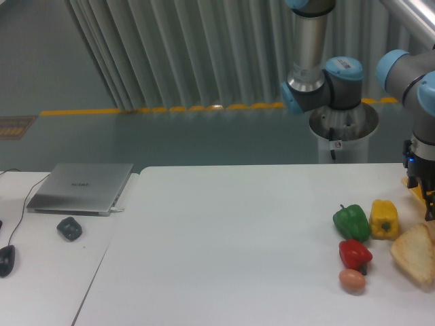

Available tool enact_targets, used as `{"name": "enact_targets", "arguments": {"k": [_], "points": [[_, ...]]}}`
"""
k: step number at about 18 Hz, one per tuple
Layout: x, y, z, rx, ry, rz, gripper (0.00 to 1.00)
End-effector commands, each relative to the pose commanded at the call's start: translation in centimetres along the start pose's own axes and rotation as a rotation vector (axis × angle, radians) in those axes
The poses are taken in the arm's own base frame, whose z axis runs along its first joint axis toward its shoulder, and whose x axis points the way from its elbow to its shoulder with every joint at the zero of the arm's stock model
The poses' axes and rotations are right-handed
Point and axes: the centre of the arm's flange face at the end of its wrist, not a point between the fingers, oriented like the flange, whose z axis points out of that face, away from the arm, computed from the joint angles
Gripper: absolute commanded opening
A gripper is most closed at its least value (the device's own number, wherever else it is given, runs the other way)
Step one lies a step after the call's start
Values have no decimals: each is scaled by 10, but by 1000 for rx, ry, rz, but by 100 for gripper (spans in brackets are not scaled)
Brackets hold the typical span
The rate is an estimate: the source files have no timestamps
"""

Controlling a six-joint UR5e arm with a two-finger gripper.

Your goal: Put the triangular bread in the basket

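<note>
**A:** so where's the triangular bread (414, 253) rn?

**B:** flat on the desk (238, 244), far right, partly cut off by the frame edge. Pale tan face, golden-brown crust. Yellow bell pepper (384, 219) is just beside it on the upper left, green pepper (351, 222) next to that one. Red pepper (355, 255) sits below the green, w/ a small brown egg (352, 280) right below the red.

**A:** and the basket?

**B:** only a yellow-orange bit of the basket (414, 188) shows at the right edge, behind the arm. Bread is near it but not in it.

**A:** gripper open or closed?

**B:** open. The gripper (428, 204) hangs at the very right edge, both fingers in view, above the bread's far end. Can't see if it touches anything.

**A:** anything else around?

**B:** left side desk has a closed laptop (81, 188), a dark lump (68, 227) in front of it, and a mouse (6, 260) at the left edge.
</note>
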Motion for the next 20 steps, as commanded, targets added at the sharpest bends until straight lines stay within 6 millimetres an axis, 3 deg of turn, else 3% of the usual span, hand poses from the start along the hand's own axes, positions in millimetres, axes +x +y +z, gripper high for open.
{"name": "enact_targets", "arguments": {"k": [2, 5, 8, 14, 20], "points": [[-8, -7, -5, 3, -52, -124, 100], [-29, -29, -11, 13, -123, -124, 100], [-52, -33, -3, 16, -128, -153, 100], [-41, -35, 34, 16, -63, -247, 100], [-35, -51, 61, 44, -5, -372, 100]]}}
